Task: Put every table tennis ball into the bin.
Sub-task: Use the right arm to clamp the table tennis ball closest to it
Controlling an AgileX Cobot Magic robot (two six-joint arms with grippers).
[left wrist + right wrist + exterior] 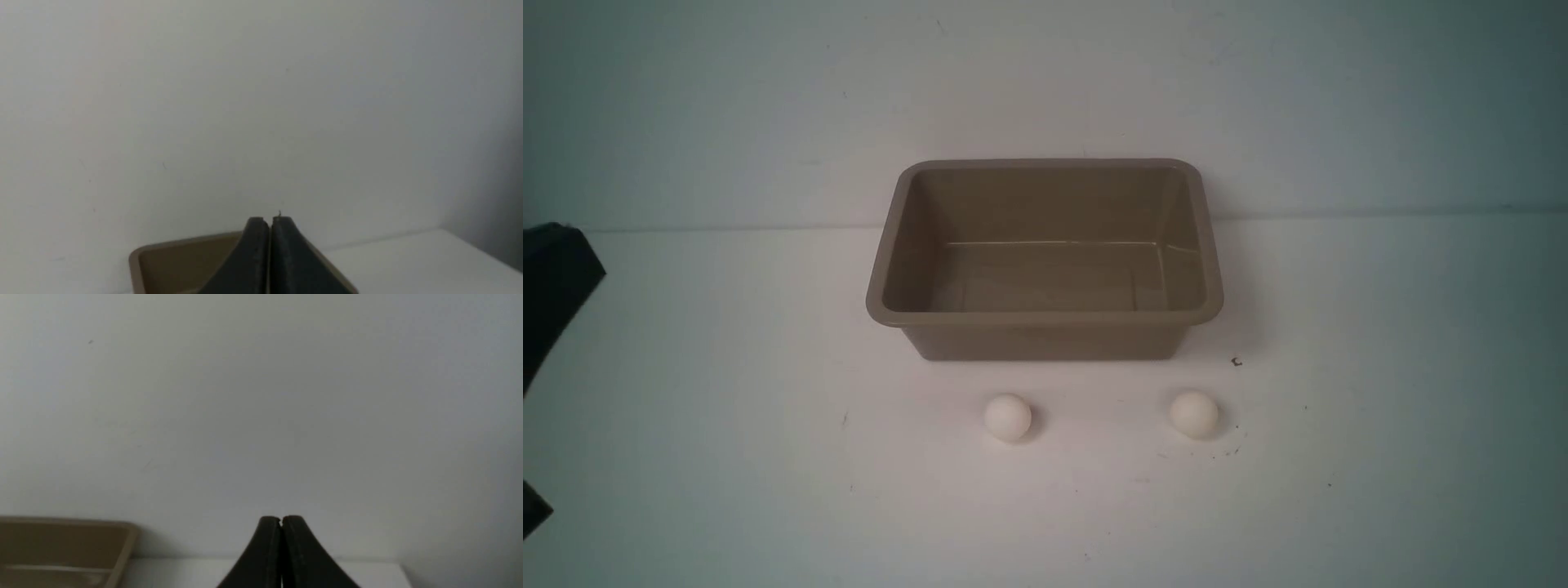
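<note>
I see the bin [1045, 341] at the centre of the front view, upright on the white table [727, 457], with its opening facing up. Its long axis runs left to right across the frame, one long side toward the camera and the other toward the wall [1045, 82].

The first table tennis ball [1008, 417] rests on the table at lower centre, near the bin's front wall but not touching it. The second table tennis ball [1194, 414] rests to the right of the first, level with it, below the bin's near right corner. The two balls are well apart.

The left tool [270, 222] has its jaws pressed together and grips nothing. The right tool [281, 520] is likewise closed and empty.

A black shape [556, 278] sits at the left edge of the front view; I cannot tell which part it is.
</note>
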